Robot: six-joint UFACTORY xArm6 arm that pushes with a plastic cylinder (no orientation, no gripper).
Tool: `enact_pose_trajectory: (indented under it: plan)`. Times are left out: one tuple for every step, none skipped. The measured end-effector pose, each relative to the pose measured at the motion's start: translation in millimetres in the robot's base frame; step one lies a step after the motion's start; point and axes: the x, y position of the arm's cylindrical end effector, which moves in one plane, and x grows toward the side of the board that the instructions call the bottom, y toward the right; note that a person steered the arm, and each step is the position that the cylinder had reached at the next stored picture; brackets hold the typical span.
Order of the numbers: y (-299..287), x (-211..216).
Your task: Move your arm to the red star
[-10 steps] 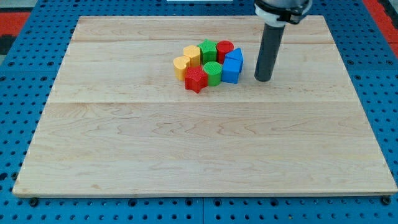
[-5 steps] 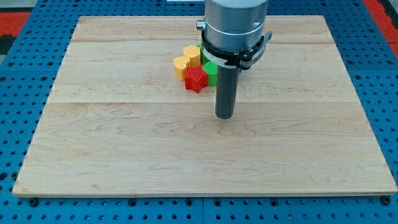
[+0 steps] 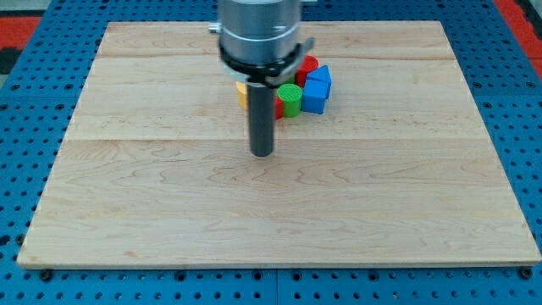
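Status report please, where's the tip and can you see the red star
My tip on bare board, just below the block cluster in view. Red star mostly hidden behind the rod; only a red sliver shows. Green block and blue block sit to the view's right.

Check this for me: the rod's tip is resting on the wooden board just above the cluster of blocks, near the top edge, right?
Not quite. The camera view shows my tip on the wooden board just below the cluster, toward the view's bottom, under the green block and the blue block, not above it near the top edge.

My tip [image 3: 262,154] was seen on the wooden board [image 3: 127,195], below the block cluster; the red star [image 3: 277,108] was mostly hidden.
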Motion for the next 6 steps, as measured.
enact_pose_trajectory:
  plan:
    - [-43,-24]
    - [-75,-45]
    - [-94,-58]
    - [-96,-61]
    - [-95,-61]
    - [-88,-65]
